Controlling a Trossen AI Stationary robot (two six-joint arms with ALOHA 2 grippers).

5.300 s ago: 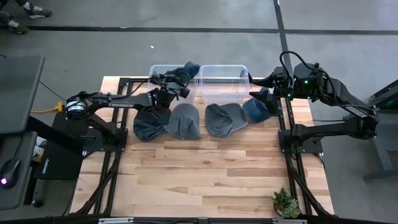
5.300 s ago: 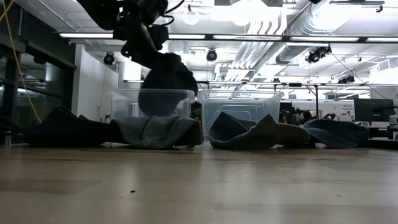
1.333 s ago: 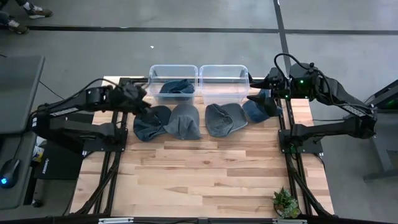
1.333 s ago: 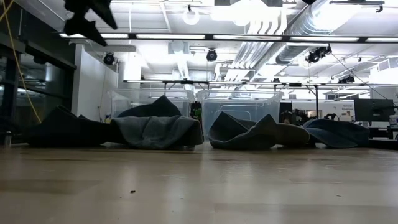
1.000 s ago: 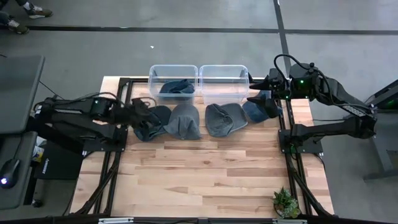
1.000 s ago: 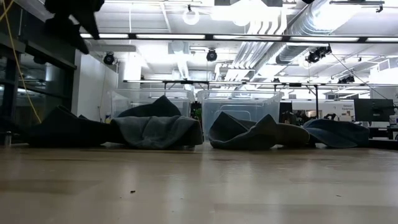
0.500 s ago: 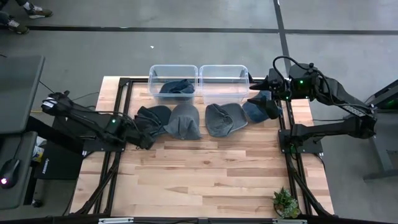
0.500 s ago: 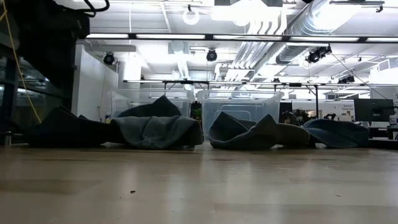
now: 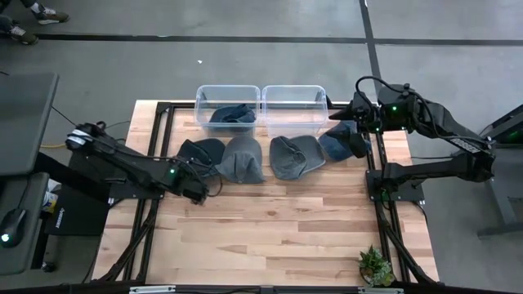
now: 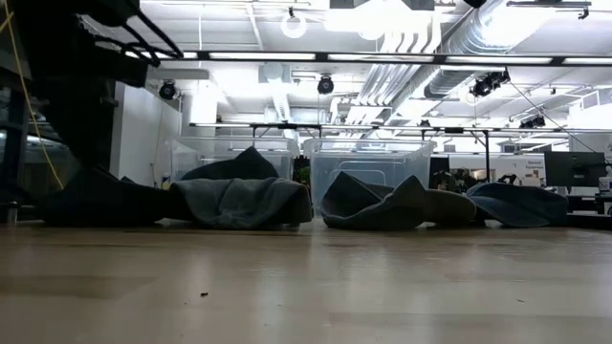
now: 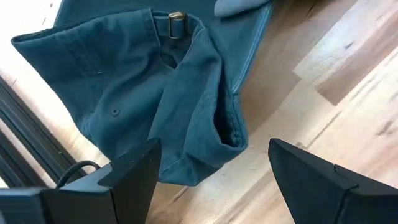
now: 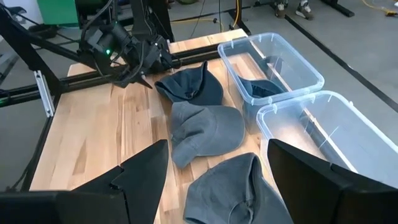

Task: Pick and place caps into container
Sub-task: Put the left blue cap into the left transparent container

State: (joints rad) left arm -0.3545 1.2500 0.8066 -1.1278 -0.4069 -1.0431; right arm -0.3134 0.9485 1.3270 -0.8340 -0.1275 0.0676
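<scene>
The bench (image 9: 270, 220) is seen to carry two clear bins along its far edge, with a row of caps laid just in front of them; its near half is bare wood, so open room is left there for swinging an arm. Since a few seconds ago one blue cap (image 9: 233, 114) has been dropped into the left bin (image 9: 201, 102), while the right bin (image 9: 294, 91) is empty. From that, one placement is judged done and four remain.

The left hand (image 9: 194, 193) has been brought away from the bin and down to the bench, fingers released and empty, just beside the near edge of the dark blue cap (image 9: 200, 153) at the left end of the row. The black bench frame lies close on its outer side.

The right hand (image 9: 350, 110) has stayed spread open and empty, above the rightmost blue cap (image 9: 341, 144).
</scene>
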